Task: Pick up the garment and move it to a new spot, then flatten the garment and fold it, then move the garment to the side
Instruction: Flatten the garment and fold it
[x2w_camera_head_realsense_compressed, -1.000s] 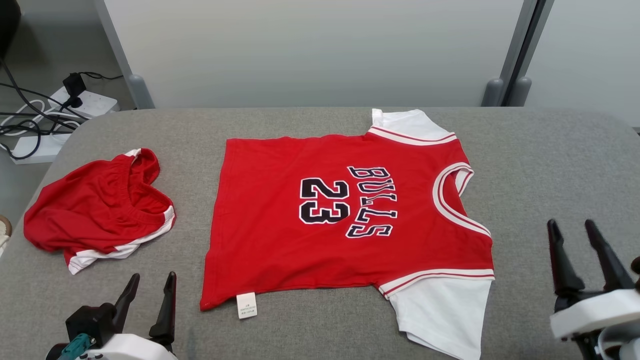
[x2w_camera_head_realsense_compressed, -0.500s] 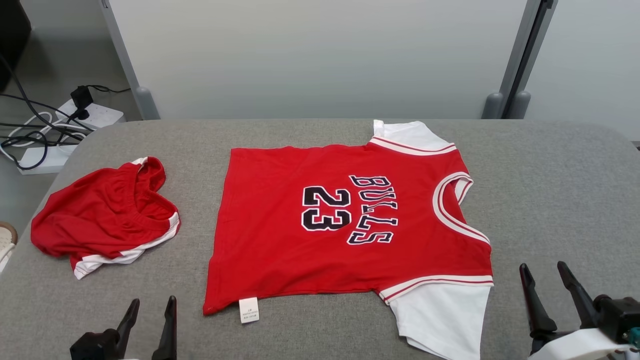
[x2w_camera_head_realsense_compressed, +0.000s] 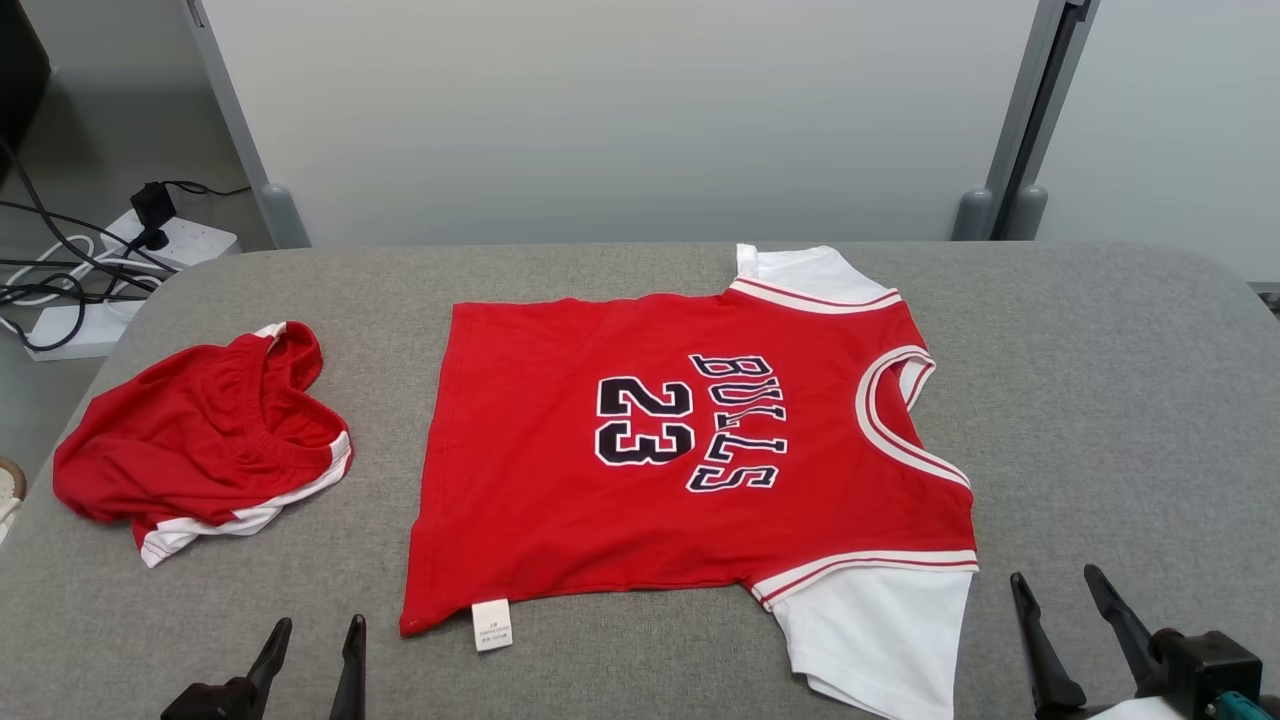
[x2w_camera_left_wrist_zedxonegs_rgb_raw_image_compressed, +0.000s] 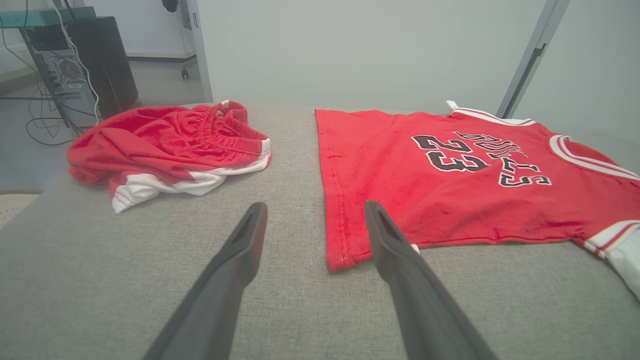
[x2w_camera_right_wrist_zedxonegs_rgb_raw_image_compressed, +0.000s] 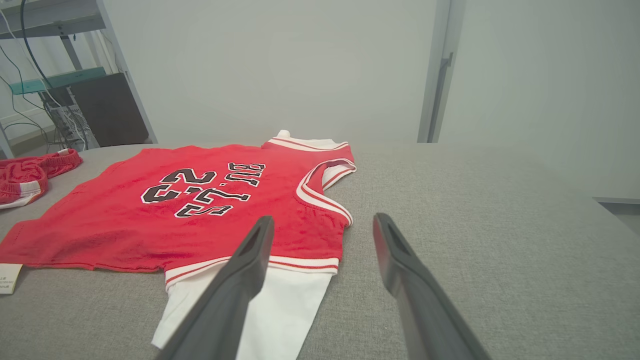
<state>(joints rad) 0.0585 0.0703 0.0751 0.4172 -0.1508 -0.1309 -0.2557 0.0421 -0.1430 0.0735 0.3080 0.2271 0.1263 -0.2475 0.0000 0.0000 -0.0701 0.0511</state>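
A red jersey garment (x2w_camera_head_realsense_compressed: 560, 500) with "BULLS 23" and white sleeves lies spread flat in the middle of the grey padded table (x2w_camera_head_realsense_compressed: 1100, 380), collar to the right. My left gripper (x2w_camera_head_realsense_compressed: 320, 625) hangs open near the front edge, just left of the jersey's hem corner (x2w_camera_left_wrist_zedxonegs_rgb_raw_image_compressed: 345, 257), with nothing between its fingers. Off the lower white sleeve (x2w_camera_right_wrist_zedxonegs_rgb_raw_image_compressed: 280, 300), my right gripper (x2w_camera_head_realsense_compressed: 1054, 576) also stands open and empty. In the wrist views the left gripper (x2w_camera_left_wrist_zedxonegs_rgb_raw_image_compressed: 315, 205) points at the hem and the right gripper (x2w_camera_right_wrist_zedxonegs_rgb_raw_image_compressed: 324, 217) at the sleeve and armhole.
Crumpled red shorts (x2w_camera_head_realsense_compressed: 190, 440) with white trim lie at the table's left end. A white label (x2w_camera_head_realsense_compressed: 492, 625) sticks out from the jersey's hem. A power strip and cables (x2w_camera_head_realsense_compressed: 150, 235) are on the floor at left, and a pale wall panel stands behind the table.
Both open grippers have drawn back toward the table's front edge, the right one also shifting left. The head camera has moved slightly. Neither garment has moved.
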